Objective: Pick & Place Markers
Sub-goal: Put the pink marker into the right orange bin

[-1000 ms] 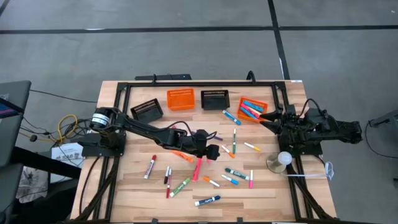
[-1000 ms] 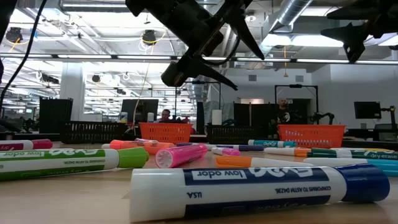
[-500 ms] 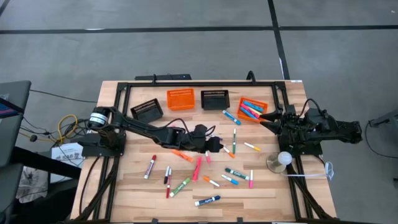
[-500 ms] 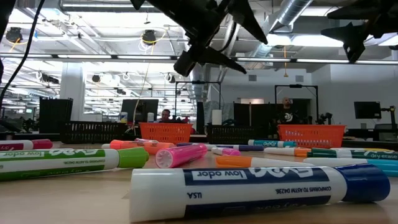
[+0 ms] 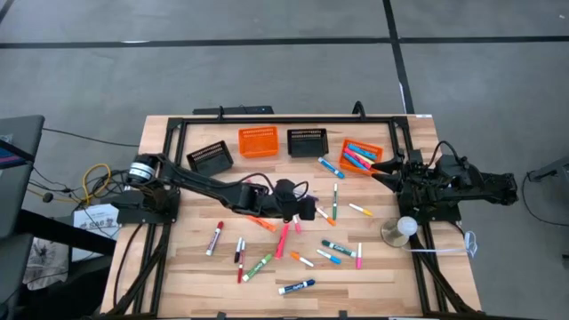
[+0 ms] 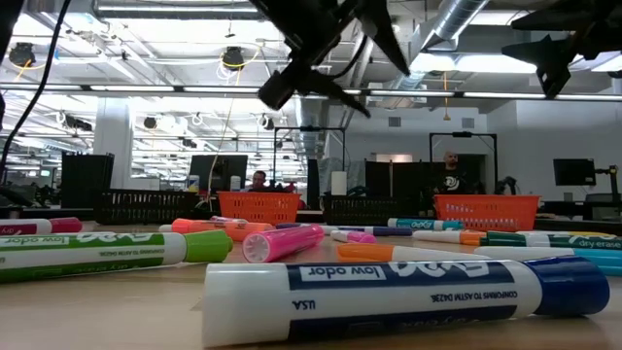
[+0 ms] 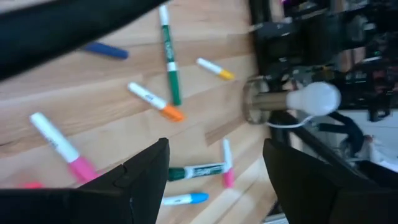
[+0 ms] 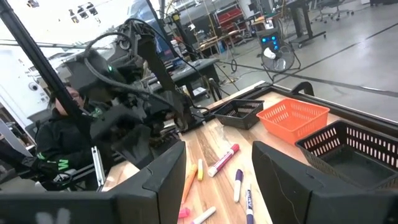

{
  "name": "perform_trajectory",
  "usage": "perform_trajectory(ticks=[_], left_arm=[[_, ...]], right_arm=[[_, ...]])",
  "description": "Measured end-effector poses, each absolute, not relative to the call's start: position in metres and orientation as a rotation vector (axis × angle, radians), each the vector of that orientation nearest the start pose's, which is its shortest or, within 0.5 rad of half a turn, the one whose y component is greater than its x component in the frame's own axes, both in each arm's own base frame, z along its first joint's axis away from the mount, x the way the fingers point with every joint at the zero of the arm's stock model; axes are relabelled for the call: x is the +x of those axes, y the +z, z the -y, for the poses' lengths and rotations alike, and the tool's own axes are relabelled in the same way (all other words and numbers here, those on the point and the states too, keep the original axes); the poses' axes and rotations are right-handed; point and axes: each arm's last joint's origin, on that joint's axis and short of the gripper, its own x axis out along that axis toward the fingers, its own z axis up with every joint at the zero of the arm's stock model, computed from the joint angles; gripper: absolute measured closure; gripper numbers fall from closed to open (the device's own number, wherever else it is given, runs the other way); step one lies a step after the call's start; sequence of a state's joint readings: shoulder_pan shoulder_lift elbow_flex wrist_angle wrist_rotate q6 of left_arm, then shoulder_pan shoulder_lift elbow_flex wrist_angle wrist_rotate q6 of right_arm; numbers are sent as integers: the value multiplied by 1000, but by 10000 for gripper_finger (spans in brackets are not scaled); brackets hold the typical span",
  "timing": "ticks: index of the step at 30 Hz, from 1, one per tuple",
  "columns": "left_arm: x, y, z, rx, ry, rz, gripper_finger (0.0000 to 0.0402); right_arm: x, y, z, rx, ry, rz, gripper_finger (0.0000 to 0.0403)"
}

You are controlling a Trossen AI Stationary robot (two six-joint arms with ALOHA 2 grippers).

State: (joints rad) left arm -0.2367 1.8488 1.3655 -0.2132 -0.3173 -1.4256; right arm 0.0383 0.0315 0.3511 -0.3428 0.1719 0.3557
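A few markers already lie in my orange basket at the back right. Most markers are on the table. My left gripper hangs open and empty above them. My right gripper waits by that basket, open, holding nothing.

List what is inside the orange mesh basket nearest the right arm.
The orange mesh basket holds several markers, blue and pink at least; the exact count and anything beneath them is hidden.

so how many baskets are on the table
4, in a row along the far edge: black basket at left, orange basket, black basket, then orange basket at right holding markers. None look hidden.
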Motion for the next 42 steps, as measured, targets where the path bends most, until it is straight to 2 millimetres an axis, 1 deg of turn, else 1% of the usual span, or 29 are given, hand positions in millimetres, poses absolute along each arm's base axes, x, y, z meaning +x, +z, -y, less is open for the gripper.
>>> perform_trajectory(ticks=[3, 8, 13, 15, 19, 20, 25, 30, 32, 42], left_arm=[[403, 229, 88, -1172, 556, -522, 143], [391, 212, 91, -1164, 672, -682, 143], [383, 208, 102, -1194, 724, -727, 143], [385, 204, 107, -1223, 733, -722, 143], [384, 185, 122, -1253, 784, -760, 143], [384, 183, 126, -1271, 794, -760, 143], [381, 185, 140, -1325, 845, -696, 143], [373, 186, 148, -1316, 894, -735, 143], [370, 184, 148, -1303, 919, -757, 143], [375, 188, 143, -1274, 889, -756, 143]], right_arm=[[66, 243, 2, 353, -137, 0, 227], [66, 242, 2, 352, -140, -13, 229], [66, 241, 3, 350, -153, -20, 229], [66, 242, 3, 342, -155, -19, 227], [66, 242, 3, 336, -155, -20, 227], [66, 242, 3, 335, -155, -20, 228], [66, 242, 3, 335, -155, -20, 229], [66, 242, 3, 335, -154, -20, 227], [66, 242, 3, 335, -154, -20, 227], [66, 242, 3, 335, -153, -20, 228]])
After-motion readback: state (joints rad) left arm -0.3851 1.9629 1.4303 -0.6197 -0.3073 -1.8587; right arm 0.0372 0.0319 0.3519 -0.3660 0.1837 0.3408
